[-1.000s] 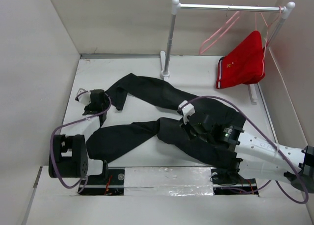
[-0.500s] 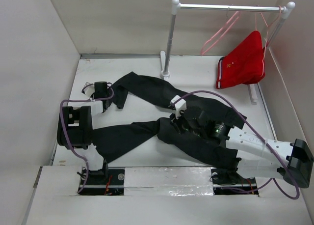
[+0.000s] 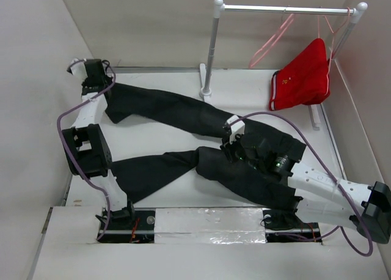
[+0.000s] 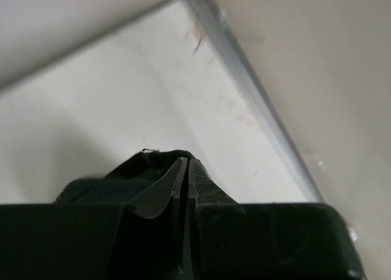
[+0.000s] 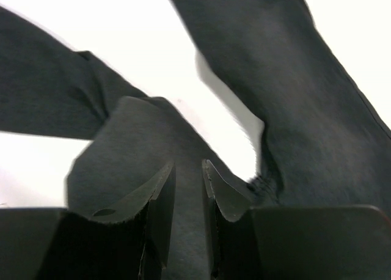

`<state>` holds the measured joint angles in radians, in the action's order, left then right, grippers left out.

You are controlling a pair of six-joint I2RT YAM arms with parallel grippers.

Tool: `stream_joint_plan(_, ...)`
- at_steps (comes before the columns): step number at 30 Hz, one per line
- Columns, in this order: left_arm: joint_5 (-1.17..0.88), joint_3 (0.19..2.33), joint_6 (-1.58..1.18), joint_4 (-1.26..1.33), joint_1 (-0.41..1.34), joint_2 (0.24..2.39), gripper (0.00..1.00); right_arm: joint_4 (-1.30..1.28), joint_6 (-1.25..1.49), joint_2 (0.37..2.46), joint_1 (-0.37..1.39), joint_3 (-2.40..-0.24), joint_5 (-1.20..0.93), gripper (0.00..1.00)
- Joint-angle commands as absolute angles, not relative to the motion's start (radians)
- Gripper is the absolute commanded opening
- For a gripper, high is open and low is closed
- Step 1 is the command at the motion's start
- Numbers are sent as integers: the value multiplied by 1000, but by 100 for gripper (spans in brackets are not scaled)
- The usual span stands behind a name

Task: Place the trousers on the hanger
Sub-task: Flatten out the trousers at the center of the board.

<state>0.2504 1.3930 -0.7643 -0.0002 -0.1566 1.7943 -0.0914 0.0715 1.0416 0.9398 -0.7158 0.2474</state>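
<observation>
The black trousers (image 3: 183, 112) lie spread on the white table, one leg stretched toward the far left corner, the other toward the near left. My left gripper (image 3: 96, 77) is at that far left corner, shut on the hem of the upper leg; in the left wrist view dark cloth (image 4: 122, 176) bulges at the closed tips (image 4: 186, 164). My right gripper (image 3: 229, 144) hovers over the crotch, open, with cloth (image 5: 293, 96) showing through the narrow gap between its fingers (image 5: 188, 167). The thin pale-pink hanger (image 3: 274, 40) hangs from the rail at the back right.
A white rail stand (image 3: 211, 47) rises at the back centre. Red shorts (image 3: 302, 78) hang on another pink hanger at the right end of the rail. Walls close in the table on the left, back and right.
My left gripper shut on the leg end and dragged it out to the far left corner, unfolding that leg. My right gripper opened above the cloth at the crotch.
</observation>
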Motion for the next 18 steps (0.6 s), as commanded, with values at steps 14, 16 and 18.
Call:
stream_joint_plan(14,222,1715,-514,-41,-178,1771,0,3,75,1088,900,-732,206,28)
stream_joint_plan(16,244,1825,-503,-136,-178,1808,0,5,71,1089,900,-729,203,28)
stream_joint_plan(18,253,1859,-497,-176,-178,1853,0,5,69,1088,900,-727,219,29)
